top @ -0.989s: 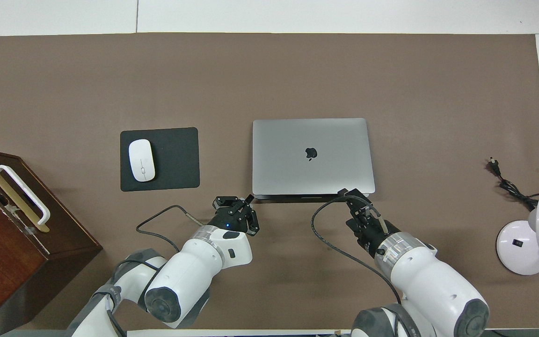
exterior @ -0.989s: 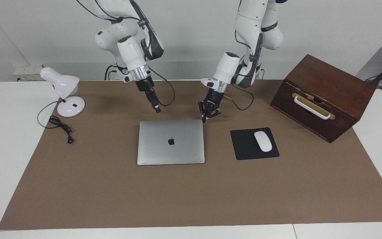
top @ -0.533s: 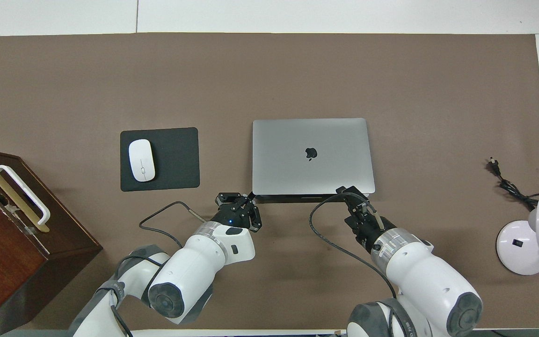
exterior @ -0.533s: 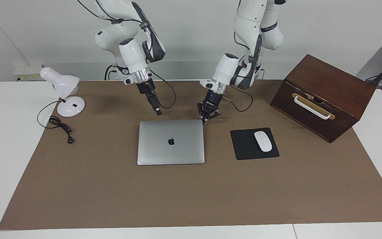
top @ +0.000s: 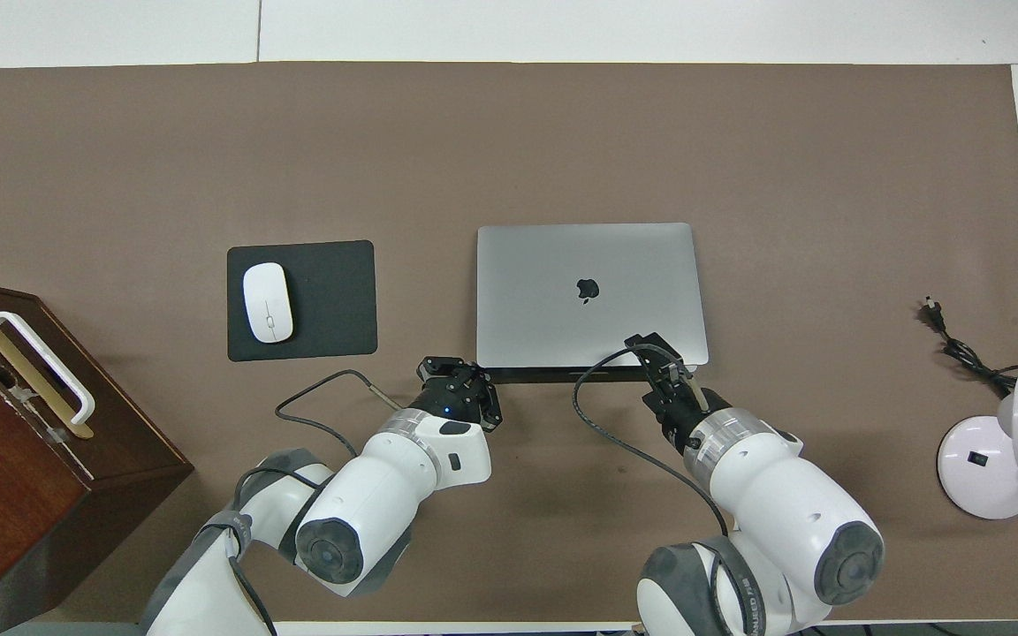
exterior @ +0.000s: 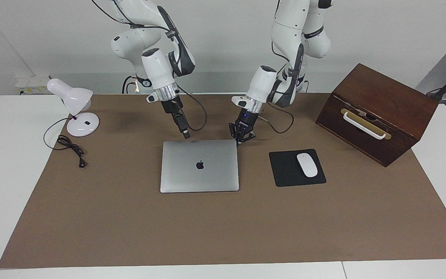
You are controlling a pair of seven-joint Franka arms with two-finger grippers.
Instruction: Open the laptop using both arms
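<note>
Facing view
- laptop [exterior: 199,166]: closed, flat on the brown mat [exterior: 223,232], about mid-table; thin silver-grey metal slab w/ rounded corners, dark apple logo on the lid. Long axis runs from one arm's end of the table to the other.
- key relation: the laptop edge nearest the robots is the one both grippers come to; the lid lies just farther from the robots than both tips, so I judge the coming move works on this edge.
- left gripper [exterior: 239,142]: low, tip at the laptop corner toward the left arm's end; fingertips together, holds nothing. Real contact w/ the corner: cannot tell.
- right gripper [exterior: 186,135]: slim black finger part, pointing down, just above the same near edge, toward the right arm's end. Jaw state: cannot tell.
- nearer arm: both about equal, the left one sits lower.

Overhead view
- laptop [top: 591,294]: lid smooth, matte; a dark slit shows along the near edge.
- left gripper [top: 474,382]: at the near corner, beside the slit; black links spread to the sides, tips closed.
- right gripper [top: 648,347]: over the near strip of the lid, near the other corner; a black cable loops beside it.
- mouse pad [top: 323,300]: black, flat, soft-looking, beside the laptop toward the left arm's end; white smooth oval mouse [top: 267,302] on it.
- wooden box [top: 5,442]: dark brown, white handle, at the left arm's end.
- desk lamp [top: 1004,442]: white, round base, w/ a black cord, at the right arm's end.
</note>
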